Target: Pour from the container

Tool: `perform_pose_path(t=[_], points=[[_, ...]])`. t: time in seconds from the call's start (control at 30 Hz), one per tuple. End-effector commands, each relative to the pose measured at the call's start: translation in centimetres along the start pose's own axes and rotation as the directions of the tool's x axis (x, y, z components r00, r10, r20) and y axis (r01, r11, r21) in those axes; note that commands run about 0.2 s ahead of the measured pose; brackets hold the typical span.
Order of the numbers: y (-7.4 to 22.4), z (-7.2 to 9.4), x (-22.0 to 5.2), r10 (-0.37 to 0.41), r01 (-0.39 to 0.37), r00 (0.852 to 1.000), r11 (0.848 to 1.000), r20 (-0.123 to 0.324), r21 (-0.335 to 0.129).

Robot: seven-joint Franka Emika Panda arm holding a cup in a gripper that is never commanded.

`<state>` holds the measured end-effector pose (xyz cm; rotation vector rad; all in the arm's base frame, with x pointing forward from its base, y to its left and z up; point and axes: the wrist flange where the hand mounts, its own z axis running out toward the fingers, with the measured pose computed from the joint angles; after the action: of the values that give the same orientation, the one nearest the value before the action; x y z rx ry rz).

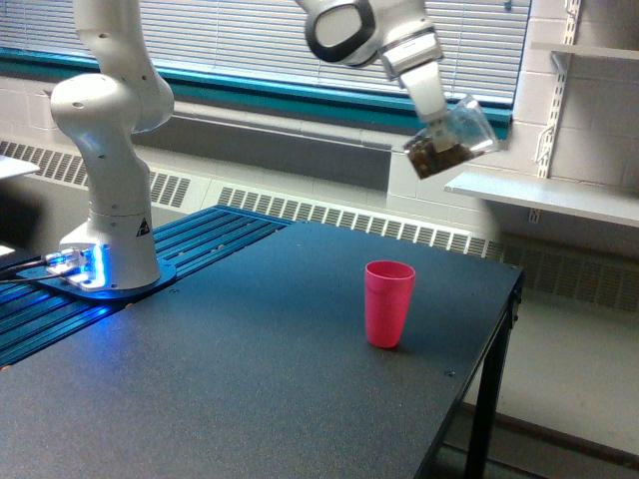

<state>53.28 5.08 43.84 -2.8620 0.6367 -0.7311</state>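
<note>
The only sign visible is a small black-and-white triangular warning sticker (142, 228) on the lower part of the white arm base (112, 215), at the left of the frame. Its symbol is too small to make out. No words, brand names or numbers can be read on the arm, the pink cup (388, 302), the counter (250, 389) or the wall.

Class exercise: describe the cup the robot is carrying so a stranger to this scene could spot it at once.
Start at the black table and find the pink cup standing on it. Look above it and towards the exterior view's right, in front of the window blinds, at the arm's tip. The clear cup hangs there tilted, see-through with brown bits inside, unlike the opaque pink one.
</note>
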Motion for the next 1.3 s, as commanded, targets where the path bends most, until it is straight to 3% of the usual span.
perform_pose_path(t=[0.03,0.6,1.3], points=[[1.5,-0.7,-1.4,-0.067,0.067,0.998,0.998,-0.008,-0.008],[6.3,1.2,-6.9,-0.13,0.133,0.988,0.99,0.081,-0.035],[11.5,2.8,-9.0,-0.159,0.179,0.974,0.976,0.16,-0.122]])
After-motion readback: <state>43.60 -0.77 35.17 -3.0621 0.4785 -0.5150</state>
